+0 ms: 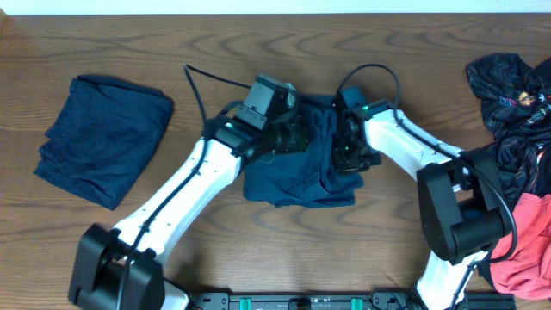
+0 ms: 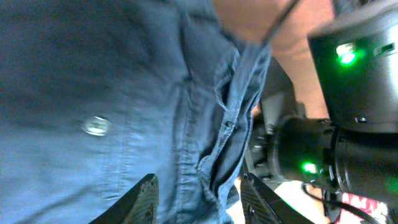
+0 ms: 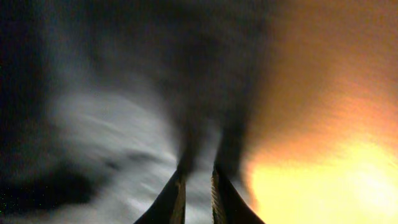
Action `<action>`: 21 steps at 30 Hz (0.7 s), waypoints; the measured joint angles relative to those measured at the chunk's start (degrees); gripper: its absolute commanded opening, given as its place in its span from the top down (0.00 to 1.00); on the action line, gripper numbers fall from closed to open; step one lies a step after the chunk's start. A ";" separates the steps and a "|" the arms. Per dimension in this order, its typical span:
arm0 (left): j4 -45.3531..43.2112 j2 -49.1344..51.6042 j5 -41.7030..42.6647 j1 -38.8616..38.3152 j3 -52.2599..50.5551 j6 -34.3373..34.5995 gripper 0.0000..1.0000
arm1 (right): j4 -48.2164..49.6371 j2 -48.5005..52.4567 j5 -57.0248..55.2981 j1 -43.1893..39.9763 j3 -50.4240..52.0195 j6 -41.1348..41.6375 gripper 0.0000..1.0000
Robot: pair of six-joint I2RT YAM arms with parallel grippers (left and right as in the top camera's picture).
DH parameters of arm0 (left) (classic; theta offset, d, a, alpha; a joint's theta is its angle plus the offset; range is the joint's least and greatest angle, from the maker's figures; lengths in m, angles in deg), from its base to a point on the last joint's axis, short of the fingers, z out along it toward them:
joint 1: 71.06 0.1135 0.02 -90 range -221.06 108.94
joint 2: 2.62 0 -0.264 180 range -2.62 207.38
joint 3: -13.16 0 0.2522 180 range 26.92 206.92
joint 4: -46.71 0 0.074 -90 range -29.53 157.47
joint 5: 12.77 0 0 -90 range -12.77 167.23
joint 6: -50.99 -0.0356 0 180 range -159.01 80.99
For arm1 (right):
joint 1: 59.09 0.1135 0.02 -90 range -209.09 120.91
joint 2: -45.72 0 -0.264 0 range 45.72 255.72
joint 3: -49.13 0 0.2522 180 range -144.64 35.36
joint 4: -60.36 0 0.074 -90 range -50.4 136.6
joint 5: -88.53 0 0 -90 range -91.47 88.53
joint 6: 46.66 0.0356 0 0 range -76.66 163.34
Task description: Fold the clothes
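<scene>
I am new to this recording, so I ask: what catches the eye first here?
The left arm and right arm meet over a crumpled blue shirt at the centre. A folded dark garment lies at far left, and a black and red clothes pile at the right edge.

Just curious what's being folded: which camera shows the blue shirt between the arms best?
Overhead: the blue shirt's lower half shows there. Left wrist gives only a close patch with a button; right wrist is a blur.
</scene>
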 measured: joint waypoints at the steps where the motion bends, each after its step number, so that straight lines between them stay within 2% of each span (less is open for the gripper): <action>1: 0.26 -1.07 -0.22 0.92 0.00 -0.46 0.51 | -1.81 -0.50 -1.44 -0.92 -0.74 0.44 0.84; 6: 1.07 -7.72 -2.47 8.94 0.39 -1.97 0.47 | -5.97 -7.45 -6.21 -7.45 -8.17 1.09 0.86; 9: 1.77 -8.50 -3.63 13.09 0.94 -2.45 0.47 | -5.03 -13.53 -2.71 -9.75 -13.11 -2.19 0.86; 14: 2.25 -3.96 -4.09 15.45 0.94 -2.78 0.47 | -5.57 -18.80 8.17 -8.37 -15.67 -6.19 0.87; 21: 5.18 6.80 -4.00 14.78 0.94 -2.80 0.47 | -5.73 -13.62 20.92 -2.14 -9.64 -8.41 0.86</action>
